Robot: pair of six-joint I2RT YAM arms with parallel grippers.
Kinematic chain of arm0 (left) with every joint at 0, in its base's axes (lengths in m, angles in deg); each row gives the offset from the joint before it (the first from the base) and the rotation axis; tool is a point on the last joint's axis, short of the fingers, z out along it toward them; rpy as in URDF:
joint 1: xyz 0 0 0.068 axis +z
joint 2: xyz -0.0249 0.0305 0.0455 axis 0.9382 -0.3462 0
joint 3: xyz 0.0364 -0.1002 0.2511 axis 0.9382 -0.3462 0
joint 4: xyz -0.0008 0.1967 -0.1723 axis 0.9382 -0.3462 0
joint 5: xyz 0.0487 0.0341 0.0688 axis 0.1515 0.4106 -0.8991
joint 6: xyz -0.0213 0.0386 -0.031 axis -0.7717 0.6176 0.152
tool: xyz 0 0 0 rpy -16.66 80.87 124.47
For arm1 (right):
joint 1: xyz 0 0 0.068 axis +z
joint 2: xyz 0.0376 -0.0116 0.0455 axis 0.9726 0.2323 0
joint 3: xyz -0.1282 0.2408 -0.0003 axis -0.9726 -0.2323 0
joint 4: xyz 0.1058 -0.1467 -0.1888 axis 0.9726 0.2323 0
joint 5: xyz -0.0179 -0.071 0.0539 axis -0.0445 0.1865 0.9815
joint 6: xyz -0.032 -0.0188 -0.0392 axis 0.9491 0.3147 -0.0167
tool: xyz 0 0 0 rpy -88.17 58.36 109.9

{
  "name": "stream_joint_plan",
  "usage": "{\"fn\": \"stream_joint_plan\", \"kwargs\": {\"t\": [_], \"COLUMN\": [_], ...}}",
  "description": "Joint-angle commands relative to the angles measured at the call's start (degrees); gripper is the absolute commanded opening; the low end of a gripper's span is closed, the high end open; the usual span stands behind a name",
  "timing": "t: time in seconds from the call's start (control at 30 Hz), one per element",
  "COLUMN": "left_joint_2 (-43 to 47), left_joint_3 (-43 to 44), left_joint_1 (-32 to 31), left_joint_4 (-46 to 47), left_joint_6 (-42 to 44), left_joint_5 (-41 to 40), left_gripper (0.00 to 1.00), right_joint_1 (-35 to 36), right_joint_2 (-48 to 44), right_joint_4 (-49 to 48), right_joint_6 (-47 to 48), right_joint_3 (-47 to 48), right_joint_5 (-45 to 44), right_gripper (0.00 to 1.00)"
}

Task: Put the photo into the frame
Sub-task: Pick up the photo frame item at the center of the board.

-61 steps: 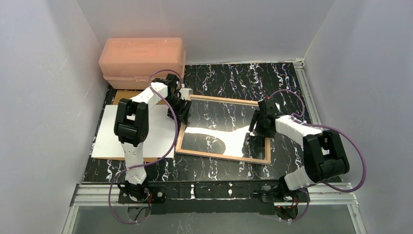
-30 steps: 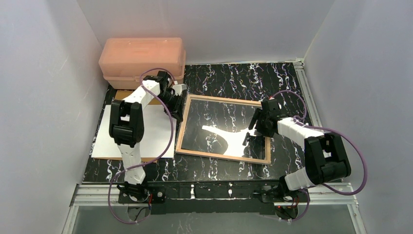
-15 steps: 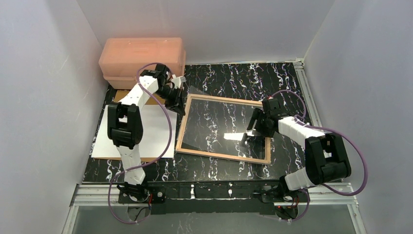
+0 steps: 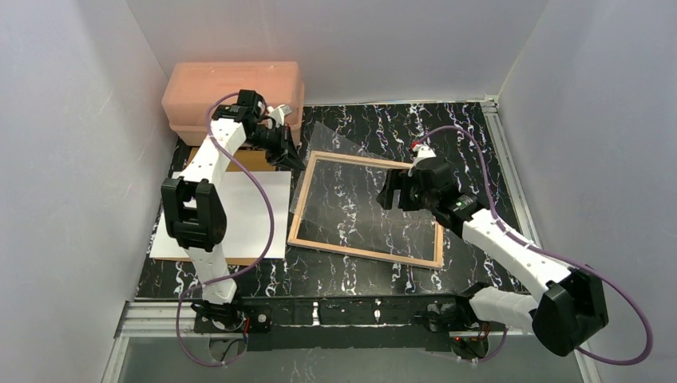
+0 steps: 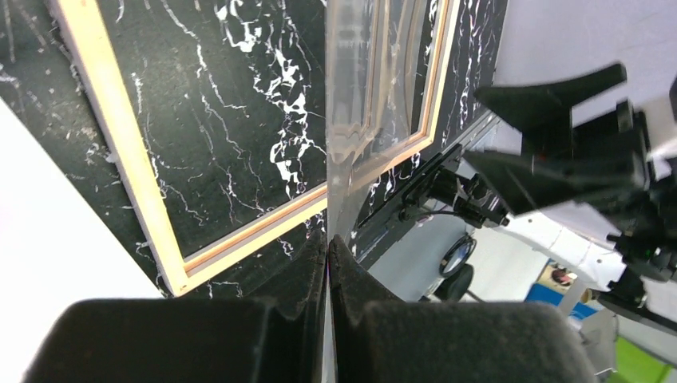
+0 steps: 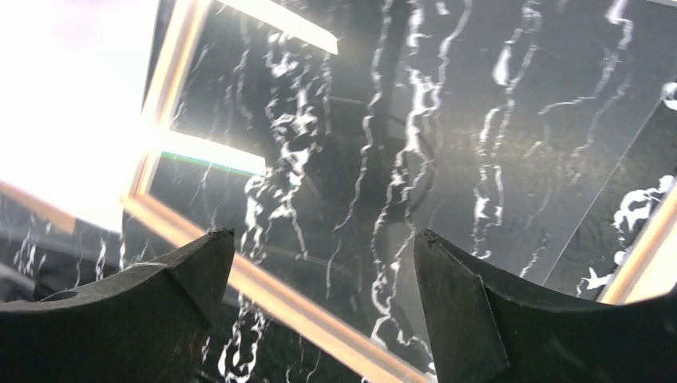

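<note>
- Here the frame (image 4: 363, 253) lies flat in the middle of the table, tan wood side up
- The left gripper (image 5: 327, 239) is pinched tight on the edge of the clear pane (image 5: 355, 80), holding it tilted above the frame's left side
- The right gripper (image 6: 323, 235) hangs over the frame's right part, jaws spread wide, empty
- The photo (image 4: 239, 217) lies white side up on a brown board (image 4: 247, 160), just left of the frame

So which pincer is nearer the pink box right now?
Left. The left pincer, shut on the clear pane, sits just in front of the pink box's right end. The right pincer hangs open over the frame's right side, well away.
</note>
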Motion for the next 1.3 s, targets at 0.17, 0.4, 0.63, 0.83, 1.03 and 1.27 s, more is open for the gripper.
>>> {"fn": "stream_joint_plan", "kwargs": {"t": [0.17, 0.4, 0.63, 0.83, 1.03, 1.27], "left_joint_2": [0.88, 1.05, 3.29, 4.83, 7.4, 7.74], "left_joint_3": [-3.53, -4.76, -4.92, -1.93, -4.57, -10.69], "left_joint_1": [5.78, 7.0, 8.95, 9.52, 11.75, 12.0], "left_joint_4": [1.56, 2.2, 3.11, 3.56, 8.05, 5.45], "left_joint_6": [-4.94, -5.25, -5.13, -7.79, -12.84, -7.75], "left_joint_5": [5.77, 6.88, 8.32, 10.96, 13.49, 13.4], "left_gripper": [0.0, 0.0, 0.0, 0.0, 0.0, 0.0], "right_joint_1": [15.65, 27.71, 27.63, 20.36, 11.08, 5.14], "right_joint_2": [-6.21, -2.07, -3.87, -11.93, -18.24, -11.53], "right_joint_4": [4.4, 7.05, -2.46, 2.67, 5.17, 13.51], "right_joint_6": [9.63, 11.66, -11.0, -24.69, -29.43, -20.24], "right_joint_3": [5.06, 6.18, 3.22, -4.74, -8.92, -1.48], "right_joint_5": [-1.93, -9.62, -0.83, -5.57, -2.9, -12.0], "right_gripper": [0.9, 0.87, 0.89, 0.92, 0.9, 0.91]}}
